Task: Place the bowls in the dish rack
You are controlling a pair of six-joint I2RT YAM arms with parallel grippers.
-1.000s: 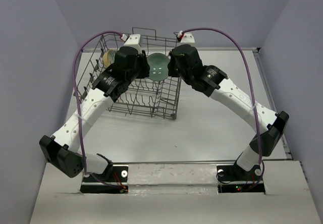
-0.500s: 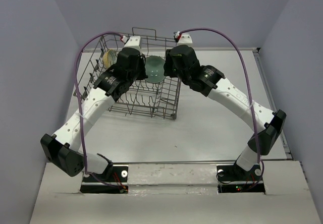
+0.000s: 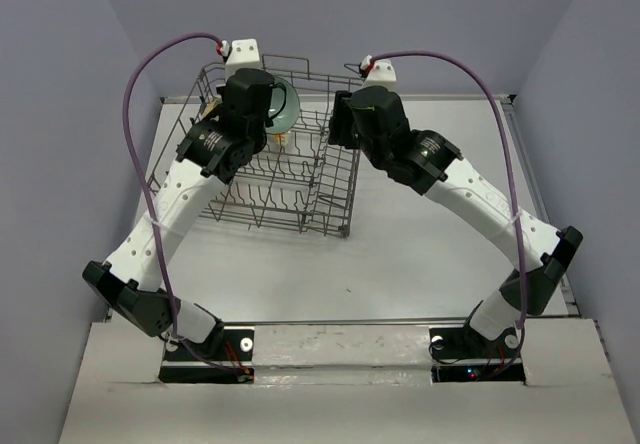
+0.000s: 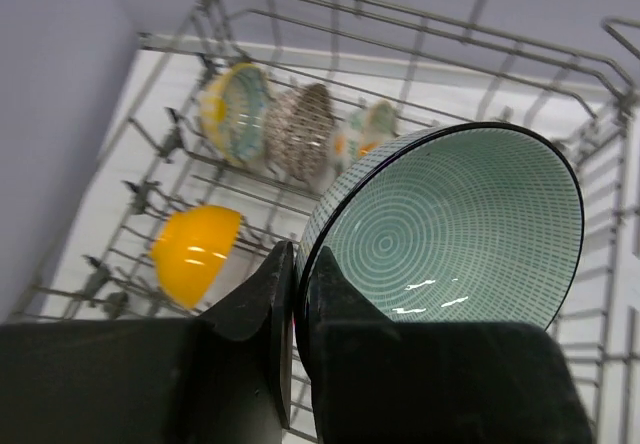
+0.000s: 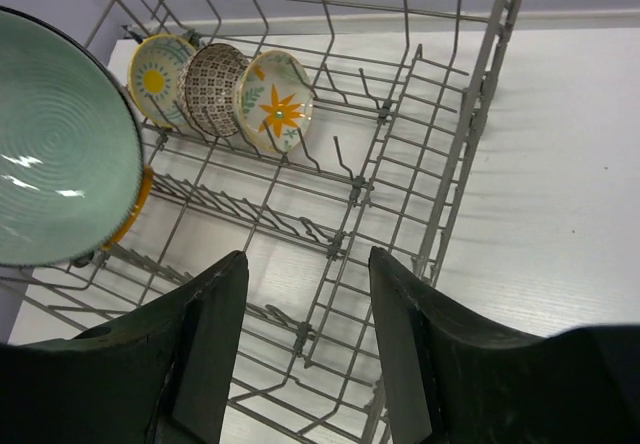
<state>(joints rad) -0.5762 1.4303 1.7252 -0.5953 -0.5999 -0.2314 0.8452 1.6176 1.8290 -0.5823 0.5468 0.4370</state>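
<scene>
The pale teal bowl (image 4: 450, 234) hangs tilted over the dish rack (image 3: 300, 229), its rim pinched tight between the fingers of the left claw (image 4: 297, 264). The right claw (image 5: 307, 256) hovers over the rack's right half, half open and holding nothing. Beneath the teal bowl, an orange-yellow bowl (image 4: 195, 254) rests in a nearer row. Farther back, three more stand on edge, side by side: a yellow floral bowl (image 5: 155, 79), a brown-speckled bowl (image 5: 212, 86) and a leaf-patterned bowl (image 5: 278, 112). To finish well, I would lower the teal bowl on edge into a free slot beside the orange one, letting go only once the rack supports it.
</scene>
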